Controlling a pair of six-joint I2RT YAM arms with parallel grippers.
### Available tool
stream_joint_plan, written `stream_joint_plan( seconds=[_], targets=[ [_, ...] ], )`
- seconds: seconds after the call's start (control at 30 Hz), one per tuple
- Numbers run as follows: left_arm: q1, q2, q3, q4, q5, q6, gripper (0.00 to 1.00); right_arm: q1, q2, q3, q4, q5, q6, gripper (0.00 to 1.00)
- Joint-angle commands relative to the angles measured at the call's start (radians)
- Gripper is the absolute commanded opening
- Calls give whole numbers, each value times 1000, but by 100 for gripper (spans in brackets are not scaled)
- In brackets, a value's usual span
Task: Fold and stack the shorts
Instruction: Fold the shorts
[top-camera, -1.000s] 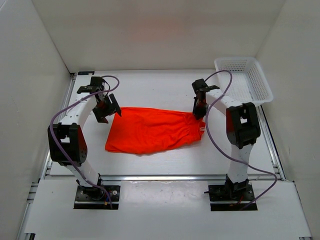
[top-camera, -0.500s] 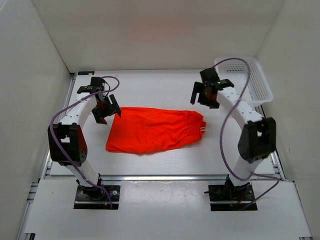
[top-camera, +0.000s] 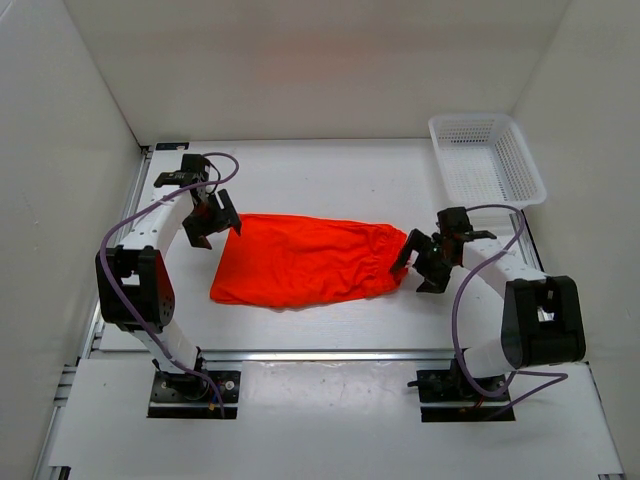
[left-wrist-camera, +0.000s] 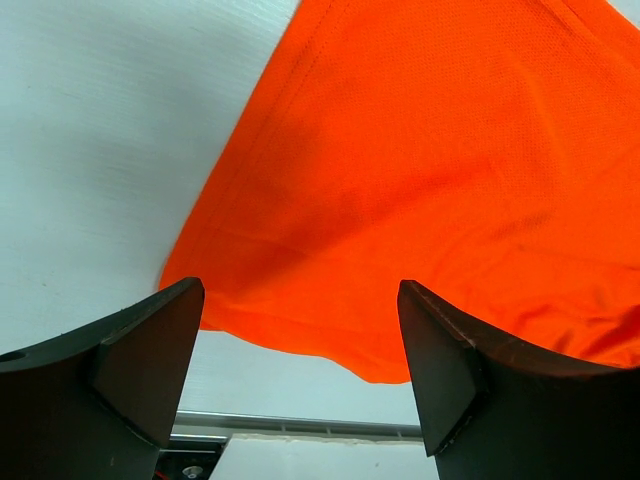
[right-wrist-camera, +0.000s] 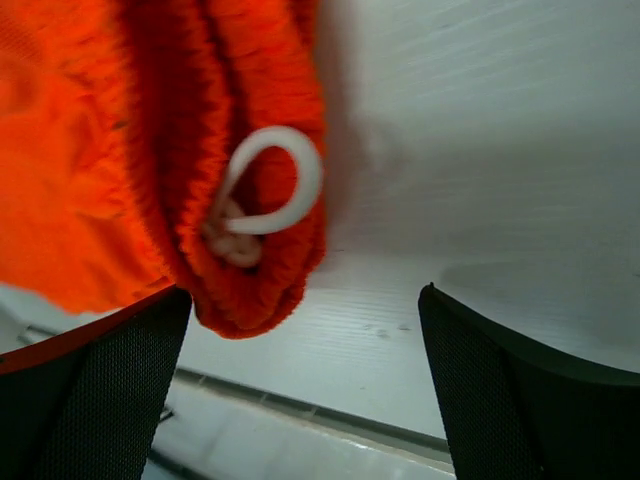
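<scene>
Right gripper (top-camera: 413, 272): jaws wide apart, holding nothing, low over the table (top-camera: 320, 180) at the right end of the shorts (top-camera: 305, 262). One finger is beside the waistband, the other over bare table.
Risk, right side: closing from here would likely catch only the rolled edge of the waistband, or nothing at all. A thin pinch like that could slip free once lifted.
Drawstring (right-wrist-camera: 272, 135): a white loop pokes out of the bunched waistband, right in front of the right fingers.
Risk, drawstring: a finger could hook the loop and drag the cord rather than the cloth, which would pucker the waistband.
Shorts: lying flat mid-table between the two arms, waistband to the right and hem to the left, touched by neither gripper.
Risk, cloth: the fabric looks thin and slippery. Gripping only the top layer would peel it off the lower one and skew the fold.
Left gripper (top-camera: 216, 228): jaws apart and empty, hovering above the far-left corner of the shorts.
Risk, left side: if the arms lift unevenly, the cloth would twist or slide across the table.
Basket (top-camera: 470, 119): at the far right corner, well apart from the shorts.
</scene>
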Motion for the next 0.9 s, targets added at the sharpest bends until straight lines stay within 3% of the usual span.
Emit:
stream_joint_plan(
  seconds=[0.0, 0.3, 0.43, 0.57, 0.7, 0.8, 0.83, 0.87],
  targets=[
    [-3, -45, 23, 10, -2, 4, 90, -21, -27, -17, 210, -232, 61, 99],
    [-3, -45, 14, 10, -2, 13, 90, -21, 44, -6, 233, -251, 81, 99],
    [-3, -36, 5, 19, -2, 13, 90, -21, 104, 7, 143, -202, 81, 99],
    [-3, -36, 5, 19, -2, 13, 90, -21, 137, -22, 142, -147, 93, 92],
    [-3, -24, 14, 19, -2, 13, 90, -12, 179, -43, 205, -97, 104, 74],
    [-3, -1, 23, 19, -31, 13, 90, -12, 210, -43, 241, -85, 104, 38],
    [-3, 11, 23, 19, -31, 13, 90, -12, 226, -17, 241, -76, 94, 20],
    [-3, 20, 23, 19, -31, 13, 90, -12, 245, 1, 227, -61, 72, 11]
  ],
)
